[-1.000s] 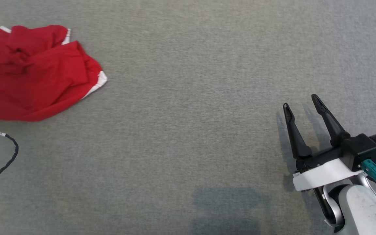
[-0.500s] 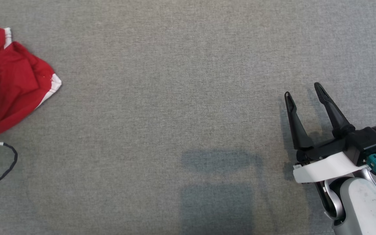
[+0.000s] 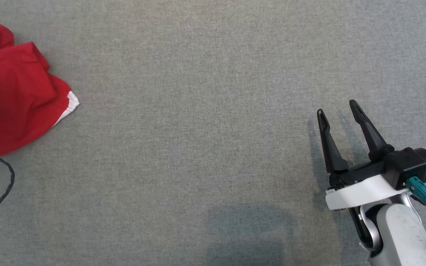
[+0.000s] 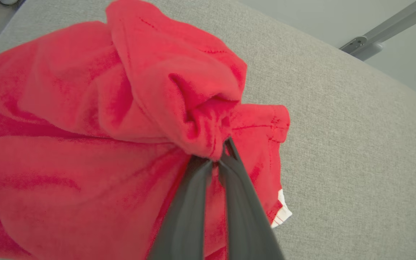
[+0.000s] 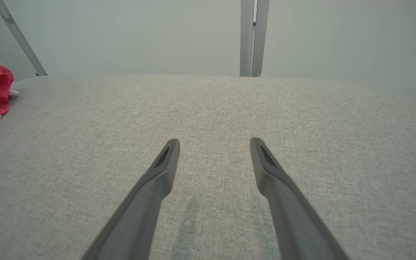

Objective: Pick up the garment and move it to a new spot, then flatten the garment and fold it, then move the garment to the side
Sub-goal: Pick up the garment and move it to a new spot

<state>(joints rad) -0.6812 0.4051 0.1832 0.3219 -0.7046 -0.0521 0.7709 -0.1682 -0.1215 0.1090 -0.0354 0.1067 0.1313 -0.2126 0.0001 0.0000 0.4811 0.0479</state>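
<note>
Left gripper is clenching a bunched fold of the crumpled red cloth garment with white trim, lying at 9 o'clock on the grey woven surface. Looking soft, light, probably sagging; hem corners likely holding better. Right gripper is idling agape, 4 o'clock.

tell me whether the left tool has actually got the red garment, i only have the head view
observer: yes, the left wrist view shows the left tool shut on a bunched fold of the red garment
operator: is it pinching near an edge
observer: it doesn't look so, a corner with white trim lies well away from the pinch
operator: what is past the far edge of the grey surface
observer: the right wrist view shows a pale wall and a grey metal upright behind it
</note>
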